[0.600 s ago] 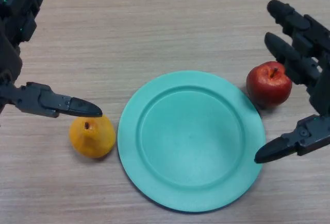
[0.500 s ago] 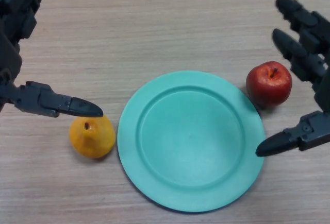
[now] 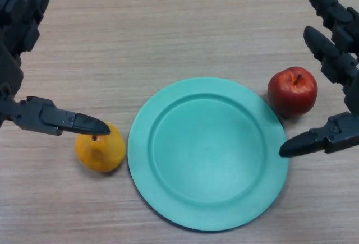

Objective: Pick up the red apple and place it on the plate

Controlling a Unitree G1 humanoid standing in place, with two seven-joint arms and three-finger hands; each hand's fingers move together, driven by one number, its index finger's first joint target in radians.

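A red apple (image 3: 292, 91) sits on the wooden table, touching the right rim of a teal plate (image 3: 208, 152) that holds nothing. My right hand (image 3: 336, 64) is open at the right edge. Its fingers reach past the apple's far right side and its thumb (image 3: 314, 141) points left in front of the apple, over the plate's right rim. The hand is apart from the apple. My left hand (image 3: 19, 59) is open at the left edge, its thumb (image 3: 67, 122) lying over the top of an orange-yellow fruit.
An orange-yellow pear-like fruit (image 3: 101, 150) rests just left of the plate, partly under the left thumb. Bare wooden table (image 3: 168, 25) stretches behind the plate.
My right hand has shifted slightly, its fingers away from the apple and its thumb toward it. The left thumb has dropped slightly toward the yellow fruit. Apple, plate and yellow fruit have not moved.
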